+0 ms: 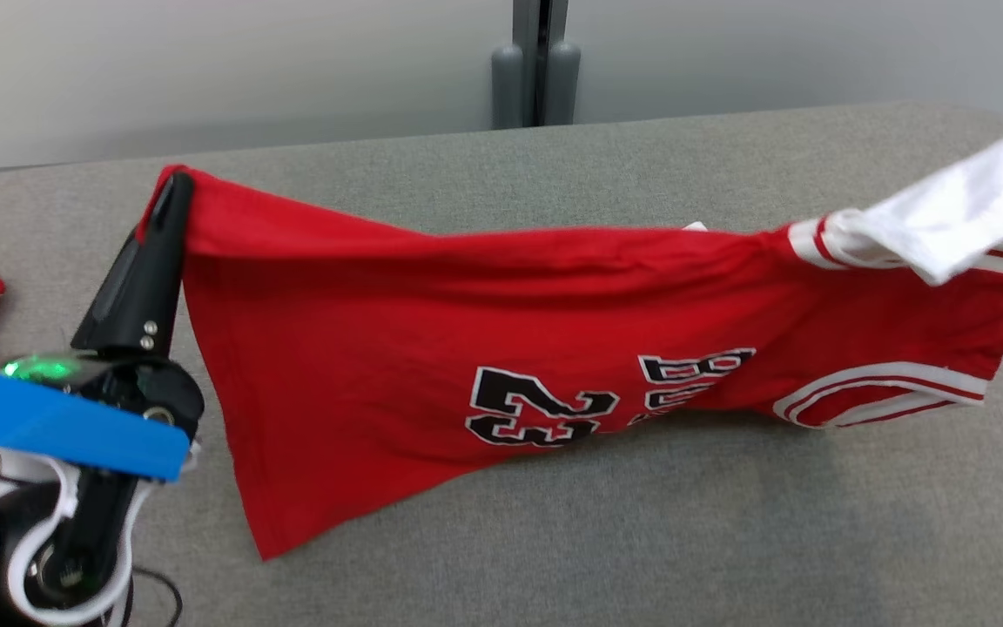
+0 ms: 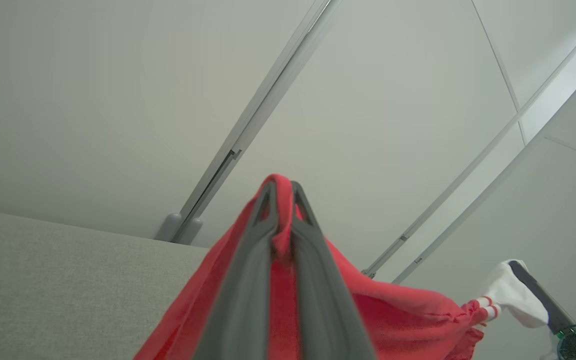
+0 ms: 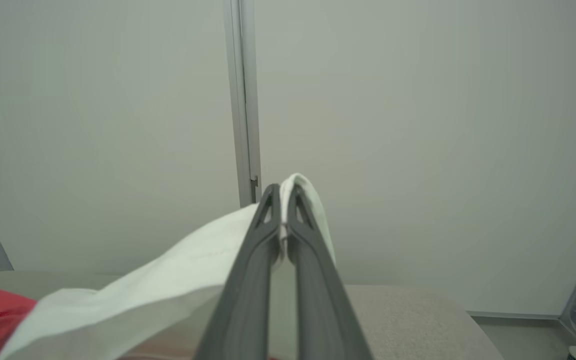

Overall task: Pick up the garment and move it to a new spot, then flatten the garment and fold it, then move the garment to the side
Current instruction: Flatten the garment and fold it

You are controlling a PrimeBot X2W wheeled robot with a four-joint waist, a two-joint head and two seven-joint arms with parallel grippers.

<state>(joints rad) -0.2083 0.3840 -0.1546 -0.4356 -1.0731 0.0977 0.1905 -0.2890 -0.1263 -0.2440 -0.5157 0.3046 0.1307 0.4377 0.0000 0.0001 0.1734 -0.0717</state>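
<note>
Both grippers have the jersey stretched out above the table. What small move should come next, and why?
Probably lower both arms together, keeping it taut. The left gripper pinches a red corner and the right gripper the white end, so the jersey hangs spread over the table, not yet flat.

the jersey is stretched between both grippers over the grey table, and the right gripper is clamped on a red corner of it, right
Not quite: the right gripper is clamped on white cloth at the end of the jersey, not a red corner, as the right wrist view shows. The rest holds: the jersey is stretched between it and the left gripper over the grey table.
</note>
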